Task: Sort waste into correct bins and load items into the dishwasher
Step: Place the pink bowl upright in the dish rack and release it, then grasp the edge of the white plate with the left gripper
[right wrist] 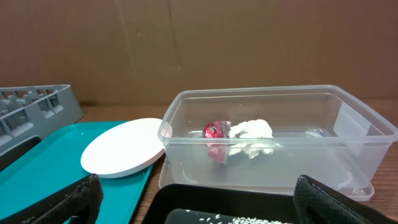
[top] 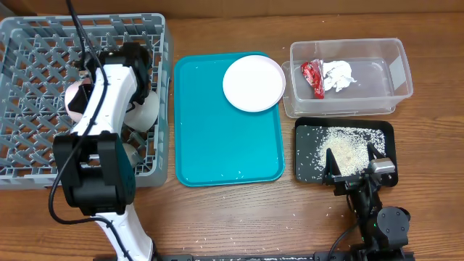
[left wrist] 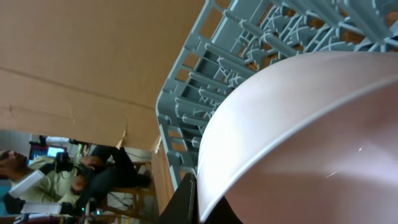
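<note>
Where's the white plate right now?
In the overhead view, the white plate sits on the teal tray's far right corner, beside the clear tub.

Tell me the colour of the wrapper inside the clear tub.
Red. The wrapper shows best in the overhead view, beside the white tissue.

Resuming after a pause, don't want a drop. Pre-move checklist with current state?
1. Grip: left gripper pinches pink bowl at the rim: ok.
2. Drop zone: pink bowl above dish rack: ok.
3. Waste: red wrapper and tissue in clear tub: ok.
4. All rice in black tray: ok, no stray grains on teal tray.
5. Is white plate racked: not ok, lies on teal tray.
6. Free arm: right gripper open, empty: ok.
</note>
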Available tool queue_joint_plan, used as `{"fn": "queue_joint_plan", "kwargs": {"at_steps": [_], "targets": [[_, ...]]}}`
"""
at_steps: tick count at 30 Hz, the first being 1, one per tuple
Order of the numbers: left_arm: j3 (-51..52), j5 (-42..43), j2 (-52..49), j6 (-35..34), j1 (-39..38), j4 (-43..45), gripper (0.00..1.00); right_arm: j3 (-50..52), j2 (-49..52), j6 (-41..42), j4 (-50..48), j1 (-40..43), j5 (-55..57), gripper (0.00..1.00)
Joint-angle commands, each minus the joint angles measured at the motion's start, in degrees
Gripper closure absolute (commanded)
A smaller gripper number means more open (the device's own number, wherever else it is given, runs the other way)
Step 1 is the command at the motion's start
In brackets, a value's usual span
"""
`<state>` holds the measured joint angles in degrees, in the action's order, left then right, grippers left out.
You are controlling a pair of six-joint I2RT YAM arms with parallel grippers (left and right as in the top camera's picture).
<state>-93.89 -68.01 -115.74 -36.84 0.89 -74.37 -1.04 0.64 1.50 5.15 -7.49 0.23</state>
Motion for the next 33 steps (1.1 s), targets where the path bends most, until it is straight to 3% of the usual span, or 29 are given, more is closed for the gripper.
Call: {"fn": "queue_joint_plan", "kwargs": {"at_steps": [1,14,20,24,28,33], "targets": [[0.2,2.1,-3.1,1.1,-0.9,0.2,0.96,0.6,-0.5,0.0,-0.3,0.2,0.1,0.00],[0.2,7.7,-3.3,1.1,-4.1,-0.5,0.96,0.6,-0.5,0.0,-0.3,0.2,0.1,0.00],[-0.2,8.3,-3.0,0.8,-4.9,-4.7,0.89,0.6,-0.5,0.0,-0.3,0.2,0.1,0.00],[-3.7,9.7,-2.0,0.8,-6.7,-10.1,0.82,0.6,-0.5,0.0,-0.3,0.2,0.1,0.00],[-10.9,14.4,-1.0,1.3,-10.1,-14.3,0.66,0.6,-0.5,0.0,-0.3,0.2,0.1,0.00],[-19.0,30.0,-0.9,6.4,-15.3,-13.9,0.49,0.6,-0.5,0.0,-0.3,0.2,0.1,0.00]]}}
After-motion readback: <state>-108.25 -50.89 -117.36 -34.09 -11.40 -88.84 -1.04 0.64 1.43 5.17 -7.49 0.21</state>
